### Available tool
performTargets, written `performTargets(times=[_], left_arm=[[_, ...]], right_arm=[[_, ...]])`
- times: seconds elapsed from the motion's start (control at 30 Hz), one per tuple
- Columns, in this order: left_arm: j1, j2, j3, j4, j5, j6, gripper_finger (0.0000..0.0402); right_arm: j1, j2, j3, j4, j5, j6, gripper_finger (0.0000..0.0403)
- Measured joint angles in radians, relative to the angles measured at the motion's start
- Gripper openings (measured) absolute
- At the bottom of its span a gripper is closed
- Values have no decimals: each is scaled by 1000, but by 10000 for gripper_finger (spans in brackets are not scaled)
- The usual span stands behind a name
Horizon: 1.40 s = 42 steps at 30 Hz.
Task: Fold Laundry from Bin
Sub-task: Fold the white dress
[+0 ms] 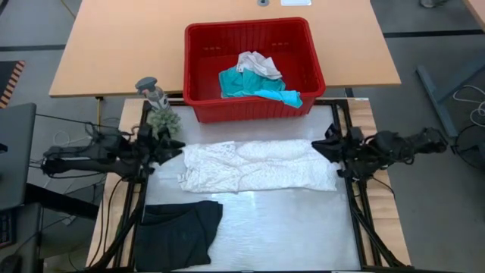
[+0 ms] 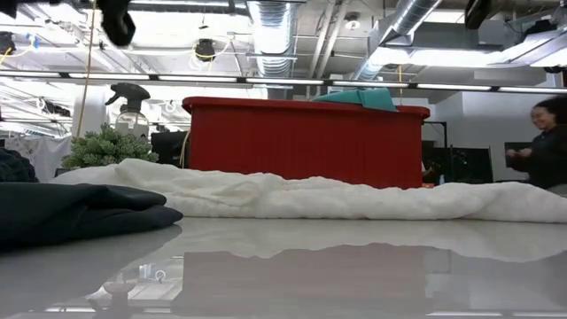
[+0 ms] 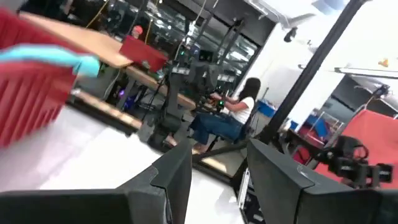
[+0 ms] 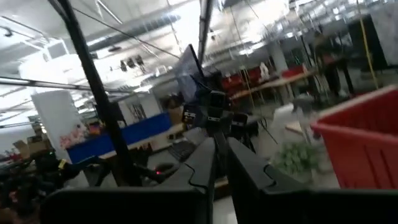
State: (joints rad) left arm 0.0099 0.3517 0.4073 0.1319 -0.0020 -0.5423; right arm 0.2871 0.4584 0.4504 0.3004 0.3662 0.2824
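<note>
Shiny table (image 1: pixel 288 227): black cloth (image 1: pixel 178 231) folded at corner, done. White lacy cloth (image 1: pixel 258 165) half folded in middle. Teal cloth (image 1: pixel 254 85) waits in red bin (image 1: pixel 198 72). Left gripper (image 1: pixel 170 149) fingers apart, empty. Right gripper (image 1: pixel 322 145) fingers nearly together, empty.

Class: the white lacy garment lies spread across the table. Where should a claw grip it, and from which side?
Grip the white lacy garment at its two short ends. It lies long from left to right, so the left claw and right claw, each beside an end, can come in from above.
</note>
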Motion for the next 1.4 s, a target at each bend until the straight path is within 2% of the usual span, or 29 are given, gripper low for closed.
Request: performTargets(times=[0.13,0.27,0.43,0.6,0.8,1.07,1.17,1.27,1.4], left_arm=[[-61,29,-54,-6,-88,-4,142],[-119,117,-54,-24,-169,24,142],[-189,285,-54,-19,-283,-23,142],[-272,497,-53,55,-381,-91,142],[-302,744,-9,61,-579,-132,138],[-276,1062,10,61,-660,-189,115],[-257,1133,11,56,-668,-238,108],[-241,1177,13,-18,-660,-320,103],[-247,1181,14,-176,-673,-472,96]], right_arm=[[32,71,1,-34,164,94,65],[55,146,1,-182,353,306,65],[73,253,0,-340,442,602,65],[92,378,0,-412,446,782,65],[102,492,0,-412,448,890,65],[128,543,0,-412,447,956,65],[147,542,0,-412,447,995,65],[177,543,1,-425,447,1056,65],[214,545,1,-559,444,1251,65]])
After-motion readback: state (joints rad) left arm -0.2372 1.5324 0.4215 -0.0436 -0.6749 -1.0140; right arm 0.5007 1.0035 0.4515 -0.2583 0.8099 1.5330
